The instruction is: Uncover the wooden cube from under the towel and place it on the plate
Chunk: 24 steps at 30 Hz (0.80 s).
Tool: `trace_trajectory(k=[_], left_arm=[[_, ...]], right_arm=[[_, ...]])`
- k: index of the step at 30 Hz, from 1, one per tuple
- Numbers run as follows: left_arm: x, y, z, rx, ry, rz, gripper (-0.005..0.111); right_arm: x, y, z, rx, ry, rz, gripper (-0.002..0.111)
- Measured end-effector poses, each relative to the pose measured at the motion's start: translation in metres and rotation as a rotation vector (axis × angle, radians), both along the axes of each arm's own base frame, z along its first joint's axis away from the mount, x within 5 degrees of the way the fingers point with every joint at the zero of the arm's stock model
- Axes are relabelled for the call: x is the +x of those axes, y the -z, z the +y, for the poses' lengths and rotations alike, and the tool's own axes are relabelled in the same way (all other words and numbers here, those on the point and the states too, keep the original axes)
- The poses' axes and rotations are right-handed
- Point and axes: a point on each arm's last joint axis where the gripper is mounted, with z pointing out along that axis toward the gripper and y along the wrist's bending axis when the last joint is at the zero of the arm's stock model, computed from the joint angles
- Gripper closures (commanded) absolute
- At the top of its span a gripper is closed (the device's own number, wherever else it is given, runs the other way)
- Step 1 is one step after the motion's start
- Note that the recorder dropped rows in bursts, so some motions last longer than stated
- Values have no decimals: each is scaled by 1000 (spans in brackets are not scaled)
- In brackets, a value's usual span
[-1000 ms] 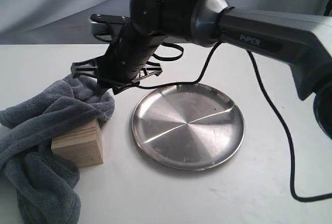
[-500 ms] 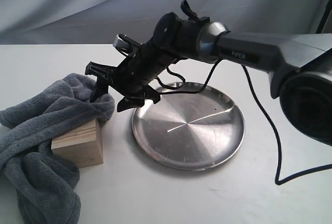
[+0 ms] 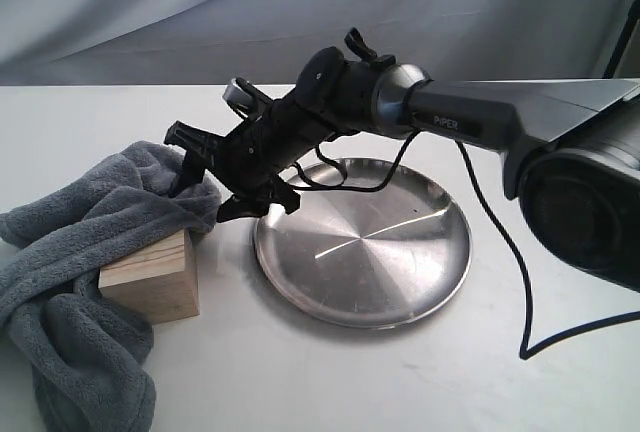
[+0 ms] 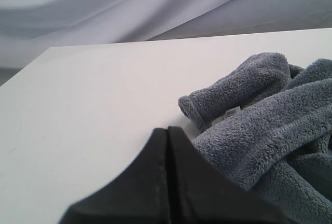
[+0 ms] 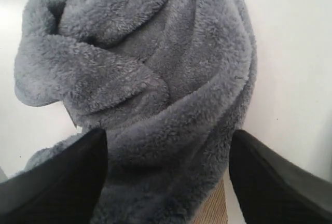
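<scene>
The wooden cube [image 3: 150, 277] stands on the white table left of the plate [image 3: 380, 272], with its front and side faces bare and its top edge under a fold of the towel [image 3: 70, 252]. My right gripper [image 3: 218, 180] reaches across from the right and stands open over the towel's fold just above the cube. In the right wrist view the right gripper [image 5: 167, 175] straddles the towel [image 5: 150, 79], and a sliver of the cube [image 5: 212, 211] shows below it. The left gripper [image 4: 167, 129] is shut on nothing, next to the towel [image 4: 270, 130] and its white label [image 4: 232, 112].
A black cable [image 3: 510, 262] hangs from the right arm [image 3: 470, 117] and loops over the table right of the plate. A grey cloth backdrop [image 3: 150, 12] hangs behind the table's far edge.
The right arm has swung and tilted, bringing its open gripper lower and closer to the towel fold over the cube. Cube, towel and plate have not moved.
</scene>
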Motion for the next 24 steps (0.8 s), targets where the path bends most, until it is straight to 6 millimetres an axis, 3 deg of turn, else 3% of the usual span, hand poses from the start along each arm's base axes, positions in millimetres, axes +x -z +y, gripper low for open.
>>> trace_trajectory(k=[4, 7, 19, 24], left_arm=[[0, 0, 0, 0, 0, 0, 107], [0, 0, 0, 0, 0, 0, 107], [0, 0, 0, 0, 0, 0, 107], [0, 0, 0, 0, 0, 0, 107]], right_arm=[[0, 23, 5, 53, 34, 75, 46], [2, 24, 6, 65, 56, 68, 51], [5, 18, 10, 145, 53, 23, 103], [7, 17, 11, 150, 31, -26, 108]])
